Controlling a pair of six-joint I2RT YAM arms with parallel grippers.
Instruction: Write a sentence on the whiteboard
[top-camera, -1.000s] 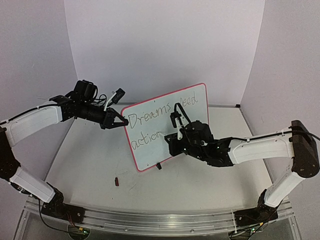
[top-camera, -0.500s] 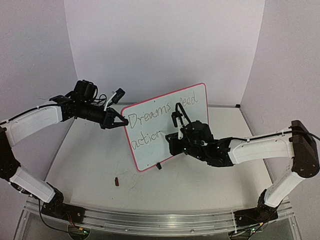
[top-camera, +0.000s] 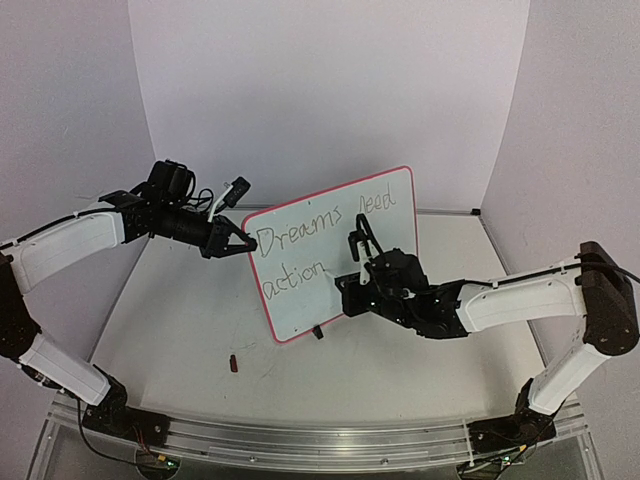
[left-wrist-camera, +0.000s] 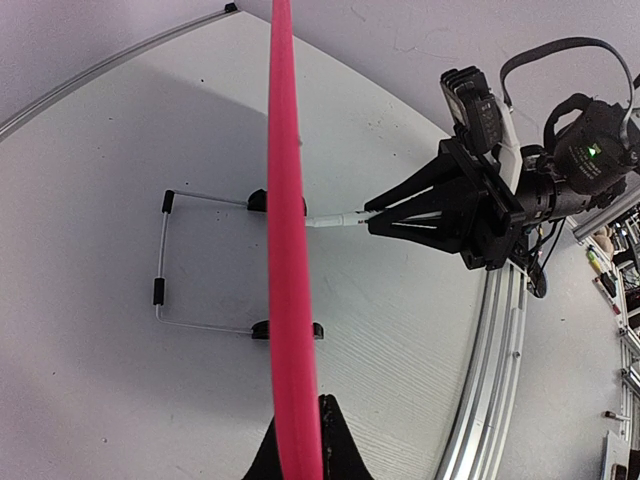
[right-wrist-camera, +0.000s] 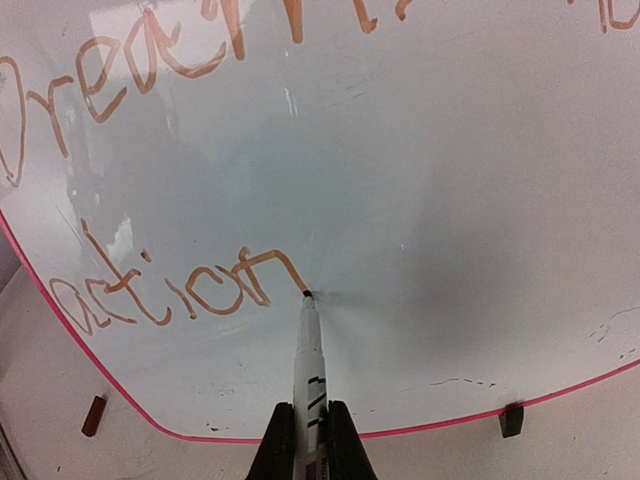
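Note:
The whiteboard (top-camera: 300, 315), red-framed, stands tilted at mid-table. The sentence (top-camera: 300, 240) on it reads "Dreams need" above "action" (right-wrist-camera: 170, 290). My left gripper (top-camera: 238, 243) is shut on the board's left edge. In the left wrist view that edge is a red strip (left-wrist-camera: 285, 250) running up from my gripper (left-wrist-camera: 300, 430). My right gripper (right-wrist-camera: 311, 420) is shut on a white marker (right-wrist-camera: 309, 350), whose black tip touches the board at the tail of the final "n". From above, the right gripper (top-camera: 345, 290) sits in front of the board's lower middle and hides part of it.
A small dark red cap (top-camera: 234, 363) lies on the table in front of the board. The board's wire stand (left-wrist-camera: 160, 290) and black feet (right-wrist-camera: 512, 420) rest on the tabletop. White walls close the back and sides. A metal rail (top-camera: 300, 440) runs along the near edge.
My right gripper has shifted slightly down along the board with the marker, at the end of "action". The left arm and the board have stayed put.

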